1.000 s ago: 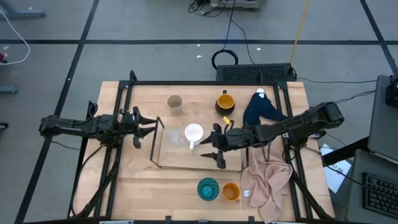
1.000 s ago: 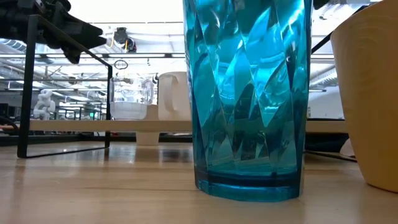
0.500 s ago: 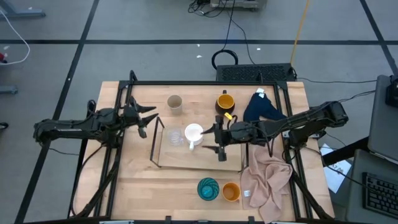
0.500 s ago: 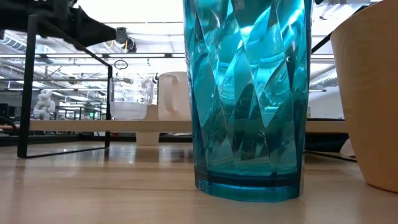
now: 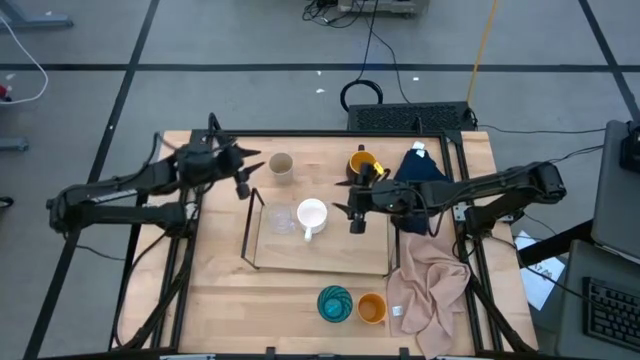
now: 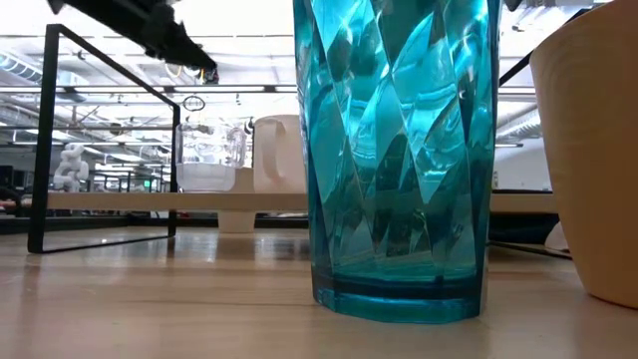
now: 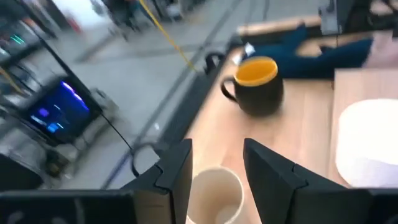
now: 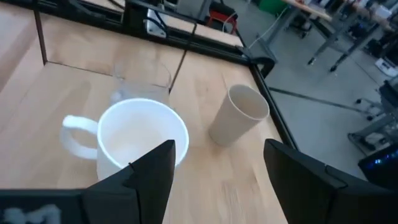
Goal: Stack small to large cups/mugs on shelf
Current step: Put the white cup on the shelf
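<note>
the left gripper [image 5: 243, 172] hangs with its two dark fingers spread and nothing between them, just short of the beige-grey tapered cup [image 5: 281, 166], which stands upright beyond its fingertips on the bare table, outside the shelf. in the left wrist view that cup [image 7: 215, 194] sits right between the fingers, so the line looks good. my advice: come down level, straddle the rim, and close gently on the wall so the light cup does not tip.

the right gripper [image 5: 352, 212] is also spread and empty, hovering beside the white handled mug [image 5: 311, 214], which sits next to the clear glass [image 5: 282, 219] on the low light-wood shelf with a thin black wire frame [image 5: 320, 262]. behind the right gripper stands the dark mug with yellow inside [image 5: 361, 164].

no brand, label or writing can be read on anything.
</note>
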